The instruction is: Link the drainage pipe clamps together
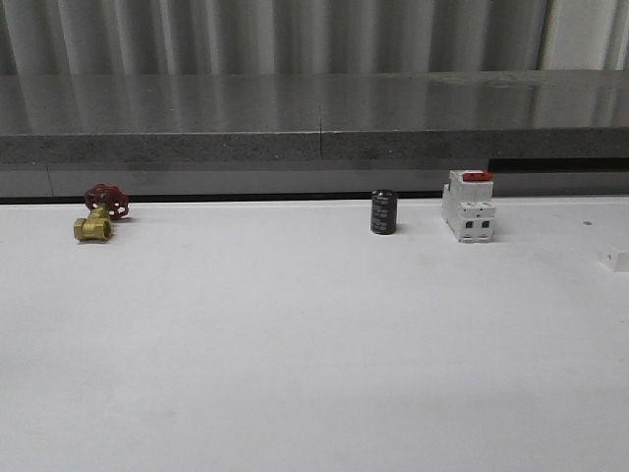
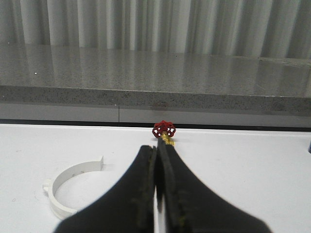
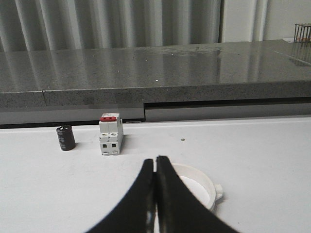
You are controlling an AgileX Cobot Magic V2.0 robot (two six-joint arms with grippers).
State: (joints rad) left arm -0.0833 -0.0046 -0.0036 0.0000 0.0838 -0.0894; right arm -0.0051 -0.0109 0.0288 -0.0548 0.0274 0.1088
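Nothing grasped yet: both my pincers, left (image 2: 156, 194) and right (image 3: 154, 199), are closed, empty; next, open over each clamp half (image 2: 68, 187) (image 3: 201, 187).

Left claw (image 2: 156, 160) closed, pipe clamp (image 2: 68, 187) beside, valve (image 2: 164, 131) beyond.

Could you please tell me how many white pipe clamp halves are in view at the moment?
2. One clamp half lies beside the shut left gripper; the other clamp half lies just behind the shut right gripper, partly hidden by it.
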